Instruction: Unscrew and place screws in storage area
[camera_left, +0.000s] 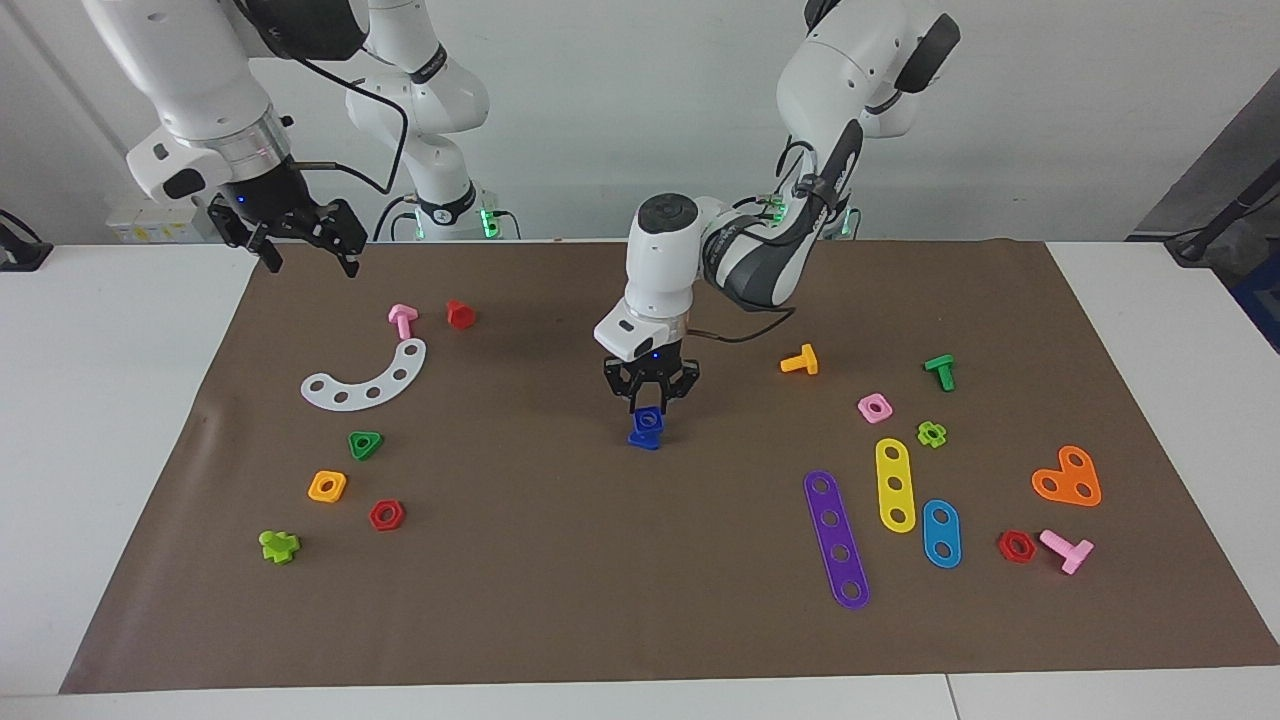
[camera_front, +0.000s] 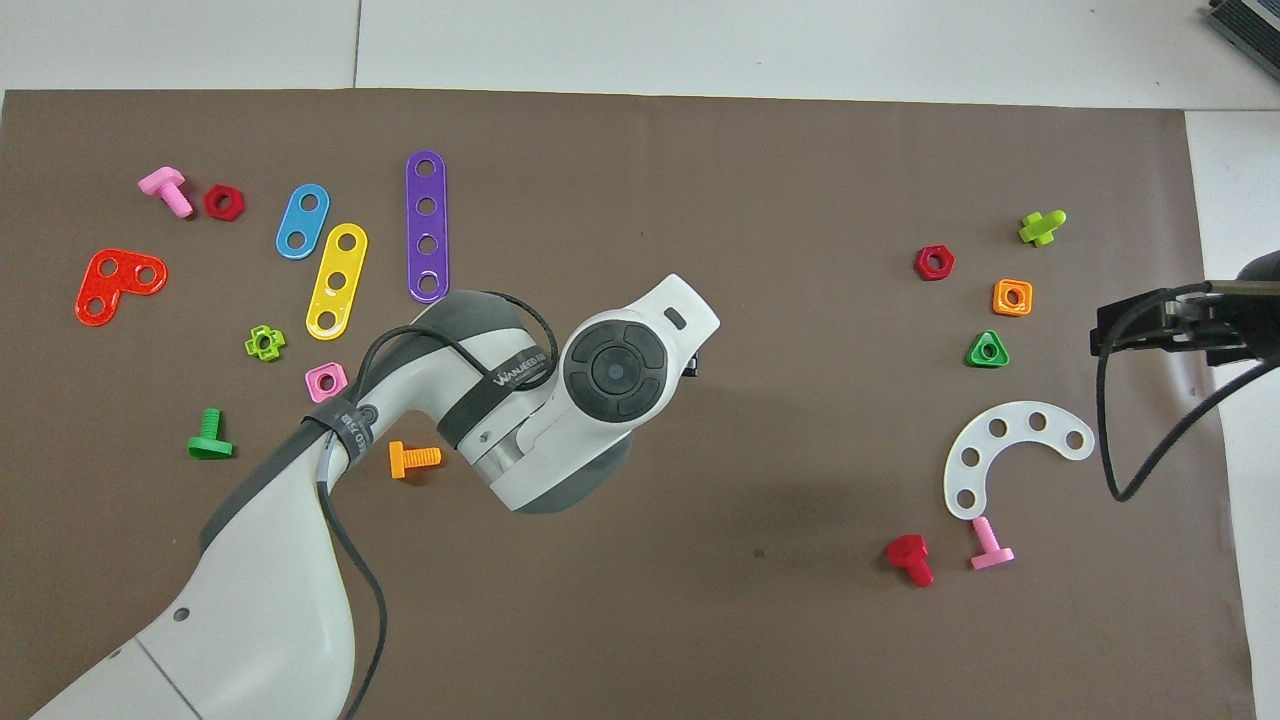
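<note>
Counted on the brown-covered table (camera_left: 560, 600), there were six loose coloured bolts besides the dark-blue one: two pink, at (camera_left: 402, 320) and (camera_left: 1067, 549), one red (camera_left: 460, 314), one orange (camera_left: 800, 361), one dark green (camera_left: 940, 371), and one lime (camera_left: 279, 545).

The loose nuts numbered six: two red hexagons, at (camera_left: 386, 515) and (camera_left: 1016, 546), an orange square (camera_left: 327, 486), a green triangle (camera_left: 365, 444), a pink square (camera_left: 874, 407) and a lime flower-shaped one (camera_left: 932, 434).

The flat plates with holes numbered five: a white arc (camera_left: 366, 380), a purple strip (camera_left: 836, 538), a yellow strip (camera_left: 895, 484), a light-blue oval (camera_left: 941, 533) and an orange heart (camera_left: 1067, 478).

There was one dark-blue screw (camera_left: 646, 430). It sat near the middle of the table, well apart from both groups of parts, a small stubby piece whose wide head lay against the cover. The left tool (camera_left: 649, 408) had its two fingers pressed against a blue nut above the screw, pinching it from above. From overhead, the left arm's wrist hid the screw completely.

The right tool (camera_left: 305, 245) waited in the air with its fingers spread, holding nothing, over the edge of the brown cover at the right arm's end of the table.
</note>
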